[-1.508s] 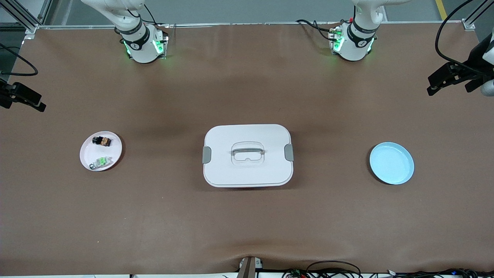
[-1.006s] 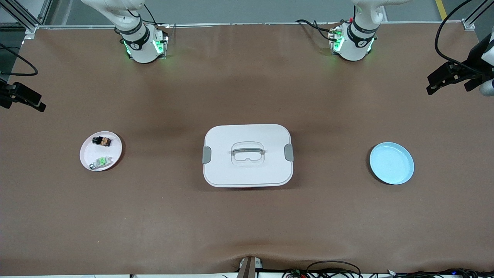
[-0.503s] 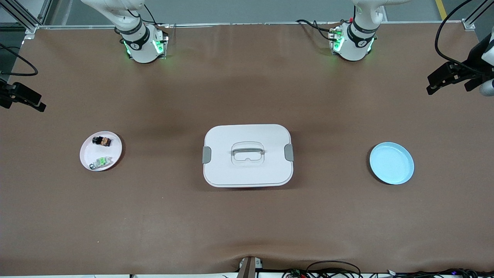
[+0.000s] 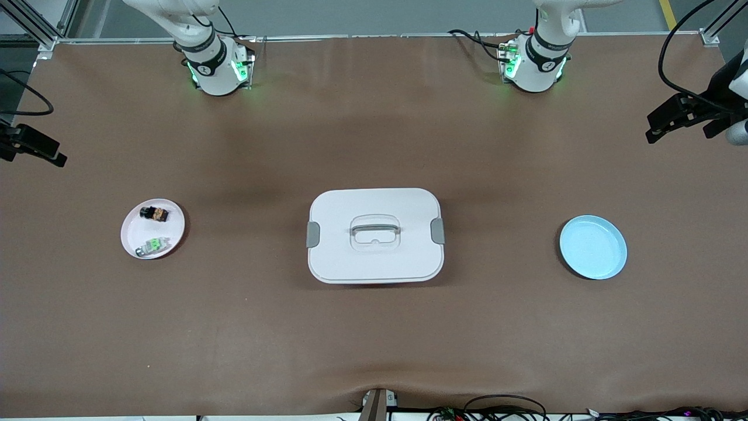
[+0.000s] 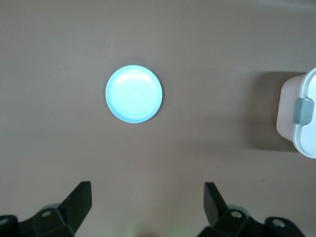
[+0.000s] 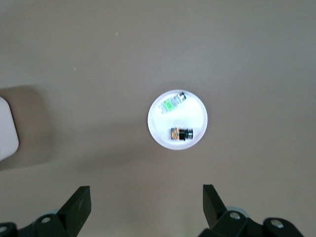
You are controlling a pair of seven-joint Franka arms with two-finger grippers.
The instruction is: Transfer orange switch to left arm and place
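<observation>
The orange switch (image 4: 155,214) (image 6: 180,134), a tiny black block with an orange centre, lies on a small white plate (image 4: 131,234) (image 6: 197,118) toward the right arm's end of the table. The white box (image 4: 374,257) with grey latches stands mid-table. My right gripper (image 6: 146,200) hangs high over that end of the table, open and empty, looking down on the white plate. Over the left arm's end, my left gripper (image 5: 148,197) is high up, open and empty. Neither gripper touches anything.
A green-and-grey component (image 4: 153,245) (image 6: 171,105) shares the white plate, nearer the front camera than the switch. An empty light-blue plate (image 4: 593,247) (image 5: 134,94) sits toward the left arm's end. The box's edge (image 5: 308,128) (image 6: 6,131) shows in both wrist views.
The right arm's hand has shifted very slightly at the view's edge. Everything on the table stays where it was.
</observation>
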